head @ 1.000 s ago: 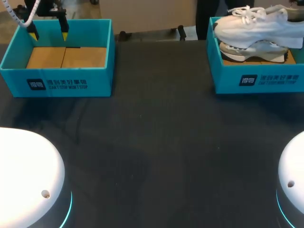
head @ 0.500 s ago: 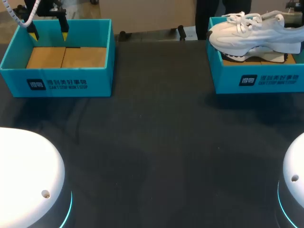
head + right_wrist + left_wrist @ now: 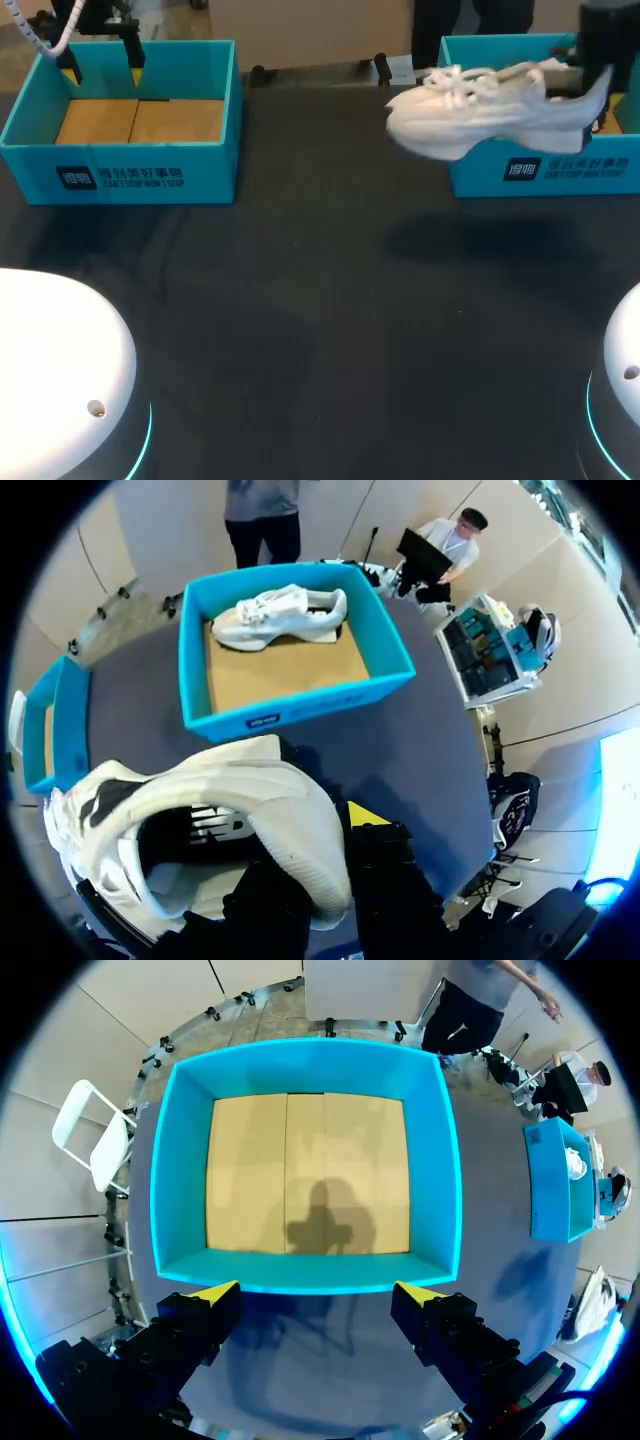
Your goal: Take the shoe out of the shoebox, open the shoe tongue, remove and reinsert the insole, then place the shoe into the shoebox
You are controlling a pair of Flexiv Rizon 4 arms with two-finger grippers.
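A white shoe (image 3: 480, 115) with white laces and a thick sole is held clear of the dark table (image 3: 320, 300), and its shadow is cast below. It is clamped at the heel by the right gripper (image 3: 597, 85), with the toe pointed left and slightly lowered. Dark patches are seen on its upper in the right wrist view. Just behind it stands the blue right box (image 3: 545, 170), in which a second shoe (image 3: 285, 615) is laid on brown card. Far to the left, the left gripper (image 3: 318, 1292) is held spread wide above the left box (image 3: 120, 175).

Shoe (image 3: 470, 112) before right shoebox (image 3: 560, 172), another shoe (image 3: 285, 615) inside
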